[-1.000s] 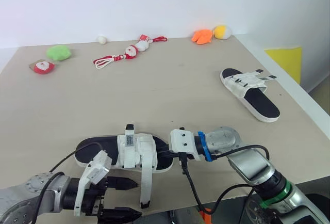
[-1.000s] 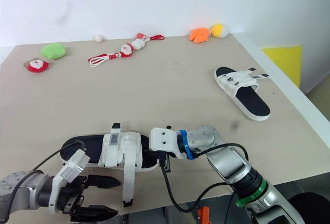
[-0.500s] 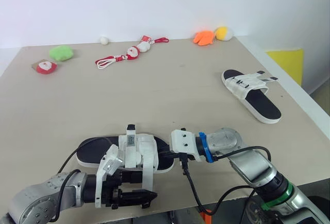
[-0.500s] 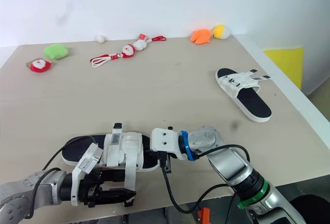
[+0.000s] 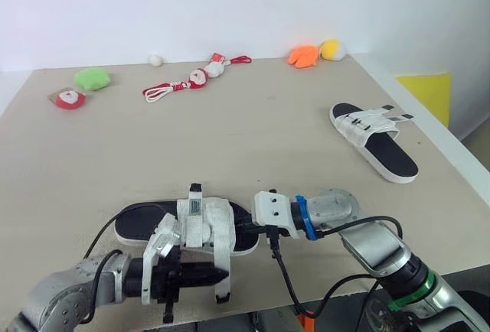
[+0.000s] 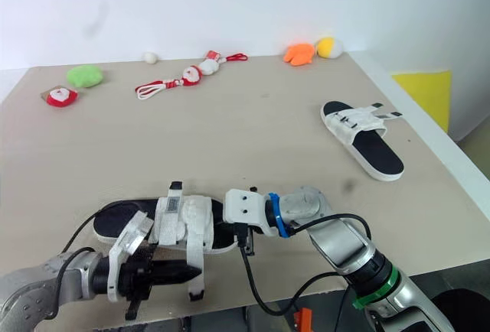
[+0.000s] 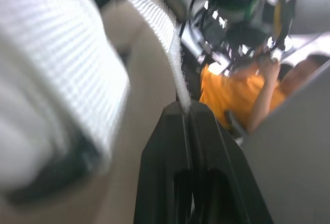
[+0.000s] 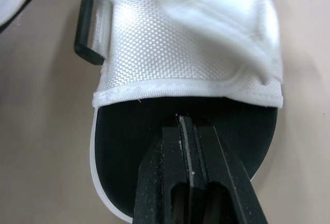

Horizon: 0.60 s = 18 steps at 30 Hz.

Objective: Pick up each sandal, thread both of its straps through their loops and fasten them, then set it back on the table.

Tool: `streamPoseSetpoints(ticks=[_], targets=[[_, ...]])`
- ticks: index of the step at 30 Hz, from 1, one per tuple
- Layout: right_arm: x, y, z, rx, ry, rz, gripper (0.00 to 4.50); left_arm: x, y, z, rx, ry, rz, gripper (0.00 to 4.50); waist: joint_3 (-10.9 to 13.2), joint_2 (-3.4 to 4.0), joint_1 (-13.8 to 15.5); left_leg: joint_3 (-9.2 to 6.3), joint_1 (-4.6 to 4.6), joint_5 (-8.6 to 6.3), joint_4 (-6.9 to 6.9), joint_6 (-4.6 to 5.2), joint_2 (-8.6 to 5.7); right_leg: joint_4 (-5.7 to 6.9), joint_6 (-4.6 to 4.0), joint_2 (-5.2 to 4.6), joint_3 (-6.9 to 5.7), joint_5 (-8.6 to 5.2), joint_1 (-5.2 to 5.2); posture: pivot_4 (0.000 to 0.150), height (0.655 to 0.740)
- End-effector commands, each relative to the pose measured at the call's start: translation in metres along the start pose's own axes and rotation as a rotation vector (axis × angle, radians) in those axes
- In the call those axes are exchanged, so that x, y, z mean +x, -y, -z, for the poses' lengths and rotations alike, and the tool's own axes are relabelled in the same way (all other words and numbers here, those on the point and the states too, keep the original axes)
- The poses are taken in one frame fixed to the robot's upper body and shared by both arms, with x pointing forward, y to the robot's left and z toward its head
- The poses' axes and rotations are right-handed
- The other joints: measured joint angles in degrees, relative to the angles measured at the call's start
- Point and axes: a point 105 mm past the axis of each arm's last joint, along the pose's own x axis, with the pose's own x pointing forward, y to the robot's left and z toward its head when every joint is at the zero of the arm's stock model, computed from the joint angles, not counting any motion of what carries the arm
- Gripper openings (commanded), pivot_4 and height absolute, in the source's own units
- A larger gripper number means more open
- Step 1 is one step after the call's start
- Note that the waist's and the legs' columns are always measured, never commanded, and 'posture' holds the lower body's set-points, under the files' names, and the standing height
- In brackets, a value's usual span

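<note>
The near sandal (image 5: 153, 221), black-soled with white straps, lies flat by the table's front edge. One loose white strap (image 5: 220, 254) stretches from it toward that edge. My left gripper (image 5: 223, 276) is shut on this strap near its lower end; the left wrist view shows the strap (image 7: 164, 30) running into the closed fingertips (image 7: 170, 131). My right gripper (image 8: 185, 123) is shut, its tips resting on the black insole (image 8: 129, 126) at the sandal's right end, just under the white upper. The second sandal (image 5: 375, 139) lies flat at the right of the table, away from both grippers.
Small toys line the far edge: a green plush (image 5: 92, 79), a red-and-white one (image 5: 67, 99), a red cord with figures (image 5: 187, 81), an orange (image 5: 303, 56) and a yellow one (image 5: 331, 48). A person in an orange shirt (image 7: 242, 95) is beyond the front edge.
My left gripper has moved to the loose strap and closed on it. The right gripper and the sandal have stayed in place.
</note>
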Motion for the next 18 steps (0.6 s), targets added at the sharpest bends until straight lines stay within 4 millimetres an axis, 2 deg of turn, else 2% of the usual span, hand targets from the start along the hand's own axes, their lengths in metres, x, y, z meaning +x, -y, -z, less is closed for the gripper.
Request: streamPoseSetpoints(ticks=[1,6,12,18], targets=[[0.001,-0.004,0.052,0.144,-0.193,0.018,0.0,0.003,0.011,-0.036,0.095,0.066,0.056,0.07,0.0,0.0,0.0,0.01,-0.02,0.02,0.02,0.02,0.0,0.0,0.0,0.0,0.01,0.0,0.0,0.15,0.74],[0.001,-0.004,0.052,0.143,-0.193,0.021,0.0,0.01,0.018,-0.066,0.163,0.087,0.084,0.07,0.0,-0.06,0.1,-0.02,-0.07,0.01,0.13,0.02,-0.12,0.0,0.06,-0.02,0.11,0.03,0.14,0.15,0.74],[0.001,-0.002,0.058,0.15,-0.235,0.042,0.0,0.012,0.03,-0.084,0.242,0.007,0.09,0.07,-0.1,-0.06,0.1,-0.22,-0.07,-0.05,0.06,0.01,-0.17,0.03,0.49,0.05,0.15,0.31,0.4,0.15,0.74],[0.002,0.001,0.062,0.152,-0.27,0.073,0.0,0.005,0.015,-0.102,0.373,-0.082,0.023,0.07,-0.1,-0.03,0.1,-0.38,-0.04,0.01,0.09,0.02,-0.19,0.03,0.49,0.09,0.1,0.31,0.28,0.15,0.74]])
